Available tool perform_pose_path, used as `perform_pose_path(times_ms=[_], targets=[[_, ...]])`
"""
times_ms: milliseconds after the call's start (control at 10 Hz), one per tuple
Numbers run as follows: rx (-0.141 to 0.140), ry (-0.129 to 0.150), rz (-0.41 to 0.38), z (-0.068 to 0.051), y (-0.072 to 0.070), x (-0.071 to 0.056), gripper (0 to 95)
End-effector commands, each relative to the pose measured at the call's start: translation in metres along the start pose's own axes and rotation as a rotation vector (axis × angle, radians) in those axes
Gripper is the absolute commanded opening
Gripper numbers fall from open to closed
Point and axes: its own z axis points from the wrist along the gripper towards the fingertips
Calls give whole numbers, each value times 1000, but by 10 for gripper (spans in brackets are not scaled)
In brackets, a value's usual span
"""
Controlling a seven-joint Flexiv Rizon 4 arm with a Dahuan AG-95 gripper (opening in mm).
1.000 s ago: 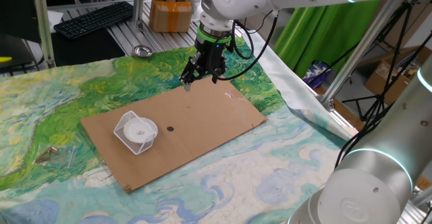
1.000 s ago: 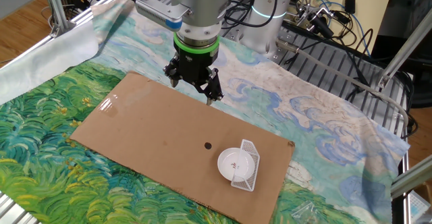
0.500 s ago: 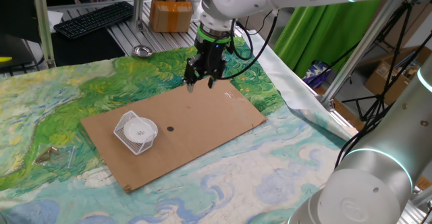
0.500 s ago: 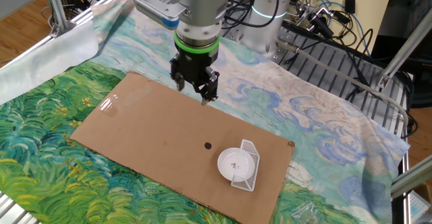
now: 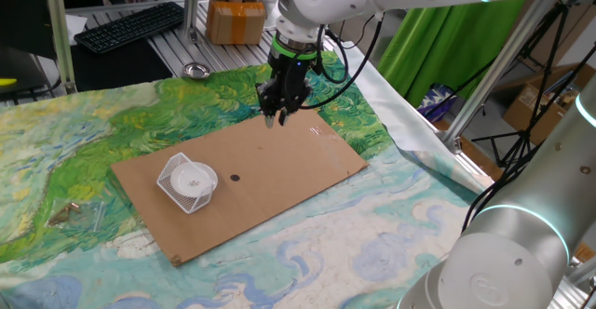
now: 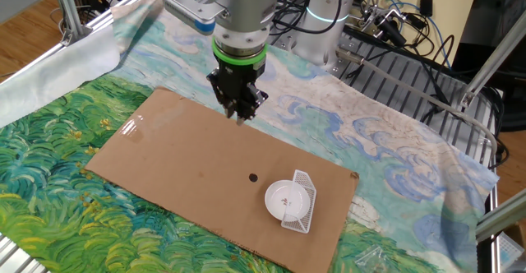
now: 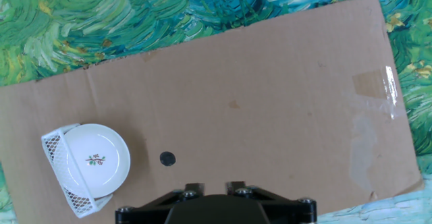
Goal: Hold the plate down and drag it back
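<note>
The plate (image 5: 194, 177) is small, round and white with tiny specks at its centre. It rests against a white wire mesh basket (image 5: 172, 181) on the left part of a brown cardboard sheet (image 5: 289, 165). The plate also shows in the other fixed view (image 6: 288, 199) and in the hand view (image 7: 94, 158). My gripper (image 5: 277, 114) hangs above the far edge of the cardboard, well apart from the plate, its fingers drawn together and holding nothing. It shows in the other fixed view (image 6: 241, 115) too. In the hand view only its finger bases (image 7: 207, 187) show.
A small dark dot (image 7: 167, 158) marks the cardboard beside the plate. A small metal bowl (image 5: 196, 70), a keyboard (image 5: 130, 25) and an orange box (image 5: 235, 20) lie at the back. A clear bag (image 5: 79, 214) lies left of the cardboard on the painted cloth.
The gripper's fingers have closed from spread wide to drawn together. The hand has stayed over the far edge of the cardboard. The plate and basket have not moved.
</note>
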Motion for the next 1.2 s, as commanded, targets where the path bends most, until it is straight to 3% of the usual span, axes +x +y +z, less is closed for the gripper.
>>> perform_pose_path(times_ms=[100, 700, 1200], targets=[[1, -1, 1, 1, 0, 0, 0], [-1, 0, 22, 5, 9, 1, 0], [-4, -3, 52, 30, 25, -2, 0]])
